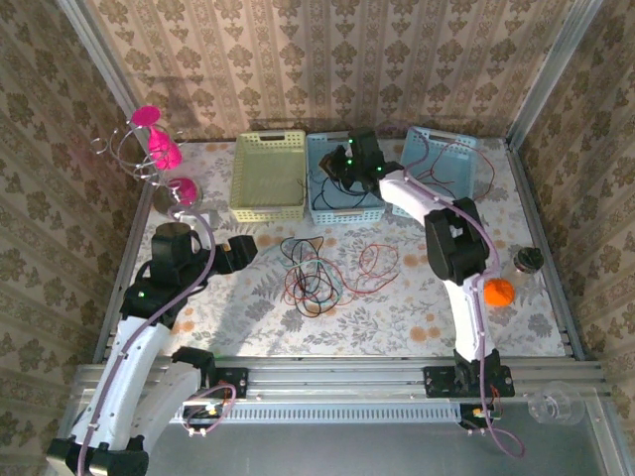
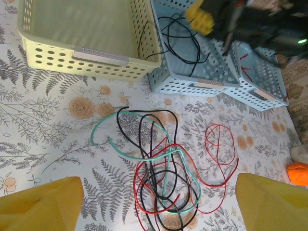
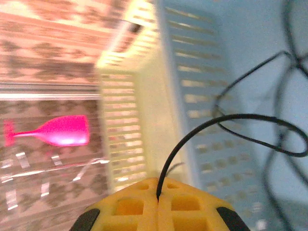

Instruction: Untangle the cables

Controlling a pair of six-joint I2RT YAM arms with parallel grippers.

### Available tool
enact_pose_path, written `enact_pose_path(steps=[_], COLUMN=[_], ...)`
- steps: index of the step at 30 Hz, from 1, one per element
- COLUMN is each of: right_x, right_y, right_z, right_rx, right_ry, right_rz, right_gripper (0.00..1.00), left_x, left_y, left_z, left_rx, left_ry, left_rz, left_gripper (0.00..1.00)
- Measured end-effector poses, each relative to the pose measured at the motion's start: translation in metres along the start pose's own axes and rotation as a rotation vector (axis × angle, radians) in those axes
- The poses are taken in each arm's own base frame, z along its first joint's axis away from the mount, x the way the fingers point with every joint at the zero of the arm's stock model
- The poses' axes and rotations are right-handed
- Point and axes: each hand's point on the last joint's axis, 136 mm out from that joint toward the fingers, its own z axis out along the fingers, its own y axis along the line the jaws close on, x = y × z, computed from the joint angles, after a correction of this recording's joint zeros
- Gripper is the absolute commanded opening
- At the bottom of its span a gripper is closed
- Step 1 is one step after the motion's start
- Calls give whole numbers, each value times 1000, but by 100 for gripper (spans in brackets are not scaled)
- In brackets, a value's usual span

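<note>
The cables lie as a loose tangle of red, black and one teal-green wire on the floral table. In the left wrist view the tangle sits between my open left gripper's yellow fingers, and nothing is held. A thin red loop trails to the tangle's right. My left gripper hovers just left of the tangle. My right gripper is over the blue basket. The right gripper is shut on a black cable, whose loops hang into that basket.
A pale yellow basket stands left of the blue one and a lighter blue basket to its right. A wire rack with pink glasses stands far left. An orange ball and a dark object lie at the right.
</note>
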Motion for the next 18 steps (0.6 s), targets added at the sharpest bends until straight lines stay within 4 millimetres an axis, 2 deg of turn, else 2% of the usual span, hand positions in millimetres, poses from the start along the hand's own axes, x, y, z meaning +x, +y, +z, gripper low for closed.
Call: enact_pose_path(steps=[4, 6, 8, 10, 13, 15, 18], right_x=[-22, -31, -40, -50, -66, -73, -79], right_y=[85, 115, 134, 139, 129, 116, 85], right_z=[-55, -81, -101, -114, -118, -112, -90], right_rx=[-187, -261, -308, -322, -304, -279, -215], right_ry=[-84, -121, -154, -181, -207, -206, -186], right_rz=[-73, -101, -119, -123, -114, -103, -81], right_gripper=[0, 0, 0, 0, 0, 0, 1], left_x=[0, 0, 0, 0, 0, 0, -1], left_y=[0, 0, 0, 0, 0, -1, -1], left_z=[0, 0, 0, 0, -1, -1, -2], left_rx=[0, 0, 1, 1, 2, 3, 6], left_ry=[0, 0, 0, 0, -2, -4, -9], left_rz=[0, 0, 0, 0, -1, -3, -7], left_gripper=[83, 83, 83, 82, 82, 82, 82])
